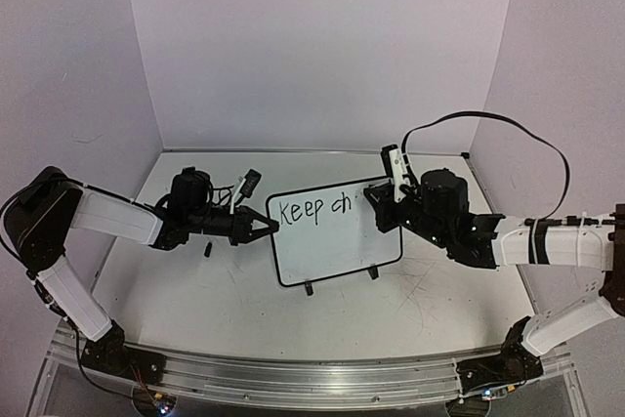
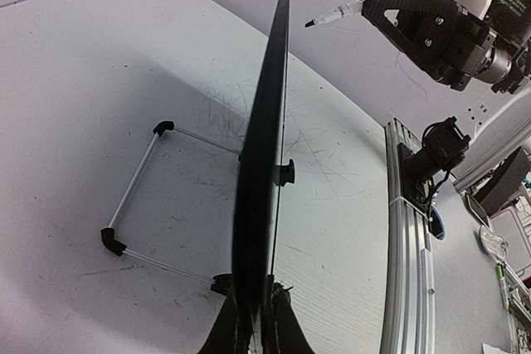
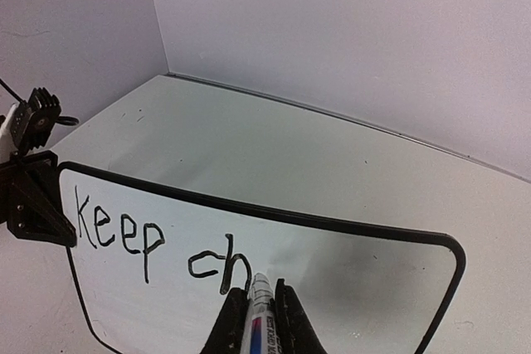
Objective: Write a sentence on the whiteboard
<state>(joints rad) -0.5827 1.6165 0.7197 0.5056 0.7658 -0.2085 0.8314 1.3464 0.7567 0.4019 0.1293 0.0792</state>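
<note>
The whiteboard [image 1: 337, 241] stands upright on its two black feet in the middle of the table. Black lettering [image 1: 312, 209] on it reads "keep ch"; it also shows in the right wrist view [image 3: 158, 246]. My left gripper [image 1: 264, 227] is shut on the board's left edge; in the left wrist view the board [image 2: 261, 163] shows edge-on between the jaws. My right gripper [image 1: 376, 204] is shut on a marker [image 3: 259, 308], its tip just right of the "h". The marker also shows in the left wrist view [image 2: 357, 7], its tip slightly off the board.
A small black marker cap [image 1: 208, 249] lies on the table left of the board. The board's wire stand [image 2: 137, 196] rests behind it. An aluminium rail [image 1: 293, 368] runs along the near edge. White walls enclose three sides.
</note>
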